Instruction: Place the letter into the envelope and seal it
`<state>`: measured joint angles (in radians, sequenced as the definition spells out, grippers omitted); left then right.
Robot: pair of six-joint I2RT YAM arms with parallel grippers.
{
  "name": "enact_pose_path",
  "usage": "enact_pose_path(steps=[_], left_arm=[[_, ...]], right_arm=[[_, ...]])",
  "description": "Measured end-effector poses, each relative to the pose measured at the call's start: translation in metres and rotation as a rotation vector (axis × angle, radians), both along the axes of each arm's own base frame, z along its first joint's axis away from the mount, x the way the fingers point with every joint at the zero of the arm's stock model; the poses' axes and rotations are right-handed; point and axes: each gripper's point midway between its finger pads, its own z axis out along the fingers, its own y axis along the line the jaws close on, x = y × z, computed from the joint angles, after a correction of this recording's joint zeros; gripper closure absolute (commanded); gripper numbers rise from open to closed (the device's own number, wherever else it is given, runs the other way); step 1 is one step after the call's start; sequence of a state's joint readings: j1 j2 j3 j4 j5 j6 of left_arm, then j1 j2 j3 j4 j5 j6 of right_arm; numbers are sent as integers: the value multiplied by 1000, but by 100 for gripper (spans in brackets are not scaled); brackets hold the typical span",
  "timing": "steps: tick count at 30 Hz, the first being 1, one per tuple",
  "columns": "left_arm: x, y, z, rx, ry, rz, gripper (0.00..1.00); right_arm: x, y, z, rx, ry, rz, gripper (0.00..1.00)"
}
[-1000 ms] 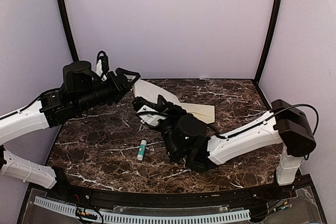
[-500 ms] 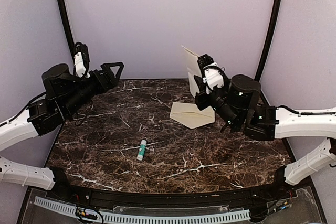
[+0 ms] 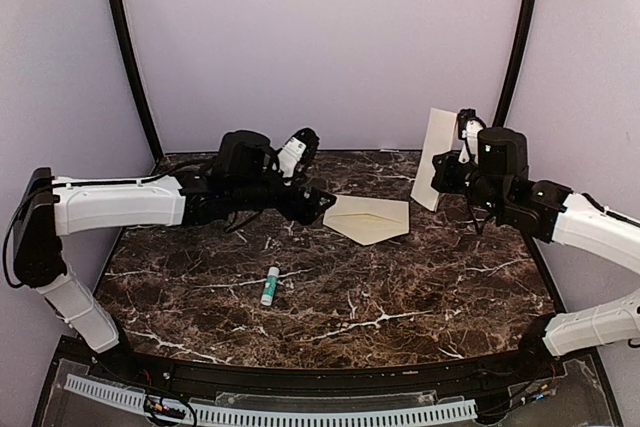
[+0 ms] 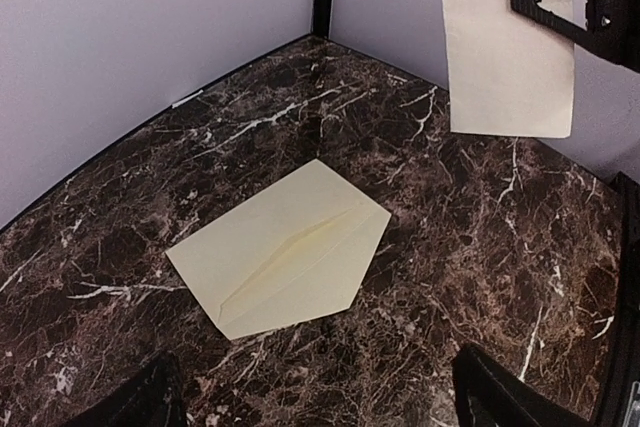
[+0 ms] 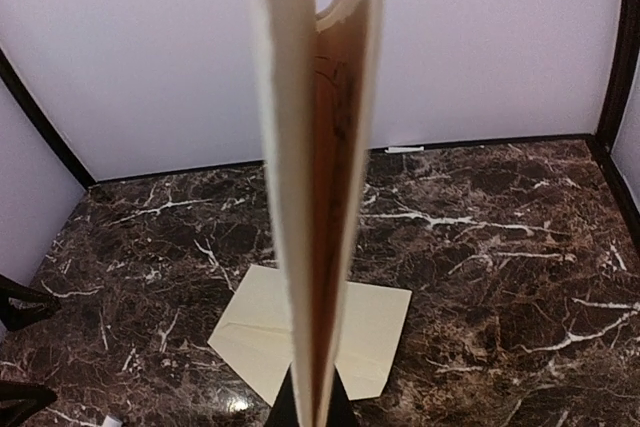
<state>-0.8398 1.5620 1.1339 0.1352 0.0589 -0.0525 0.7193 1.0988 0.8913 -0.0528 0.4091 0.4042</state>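
Observation:
The pale-cream envelope (image 3: 368, 218) lies flat on the marble table, its flap showing a crease (image 4: 285, 247). My left gripper (image 3: 316, 204) hovers just left of it, open, with nothing between its fingertips (image 4: 150, 397). The folded letter (image 3: 436, 159) hangs upright above the table's back right, pinched at one edge by my right gripper (image 3: 456, 161). In the right wrist view the letter (image 5: 320, 147) stands edge-on, its brown print inside the fold, with the envelope (image 5: 385, 332) on the table behind it. In the left wrist view the letter (image 4: 505, 47) hangs at the top right.
A white glue stick with a green label (image 3: 270, 286) lies on the table front left of the envelope. Purple walls with black corner posts (image 3: 515, 47) close in the table at the back and both sides.
The right arm carried the letter from the table's middle to the back right. The left arm swung in from the back left down to the envelope's left end, and its jaws opened wider.

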Motion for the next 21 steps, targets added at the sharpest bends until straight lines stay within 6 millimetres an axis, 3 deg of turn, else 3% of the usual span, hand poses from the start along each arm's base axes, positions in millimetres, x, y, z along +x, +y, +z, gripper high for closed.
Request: enact_pose_path(steps=[4,9,16,21], left_arm=[[23,-29,-34,91,38,-31,10],[66,-69,-70,133,81,5,13],[116,-88,-116,111,217,30,18],[157,-81,-132,13,325,20,18]], right_arm=[[8,-30,-40,12,114,-57,100],[8,-49,-73,6,183,-99,100],[33,-70,-108,6,242,-157,100],[49,-75,-133,-10,281,-175,100]])
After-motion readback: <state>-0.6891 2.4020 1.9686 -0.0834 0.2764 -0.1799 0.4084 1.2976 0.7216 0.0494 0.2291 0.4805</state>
